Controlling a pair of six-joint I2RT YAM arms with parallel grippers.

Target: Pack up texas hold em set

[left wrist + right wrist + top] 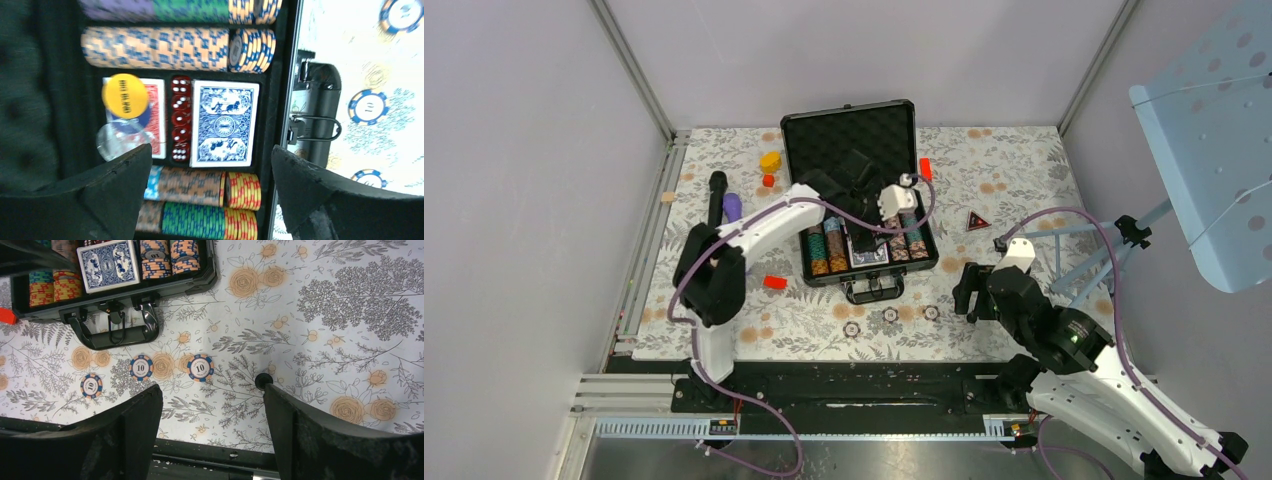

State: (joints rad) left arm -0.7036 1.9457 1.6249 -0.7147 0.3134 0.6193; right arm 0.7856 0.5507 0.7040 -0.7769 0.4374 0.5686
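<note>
Over the open black case (pixel 849 140), which sits on the floral surface (pixel 325 315) with its lid raised toward the far wall, my left pincer (pixel 210 150) hangs released, fingers spread wide with nothing between them. Below it, inside the case, lie the blue card deck (pixel 225 123), a column of red dice (pixel 180 120), a yellow disc (pixel 125 95) and rows of striped chips (pixel 155 47). My right pincer (pixel 212 390) is likewise released, well above the surface to the right of the case handle (pixel 117 332), near three loose blue chips (pixel 200 367) lying flat outside the case.
</note>
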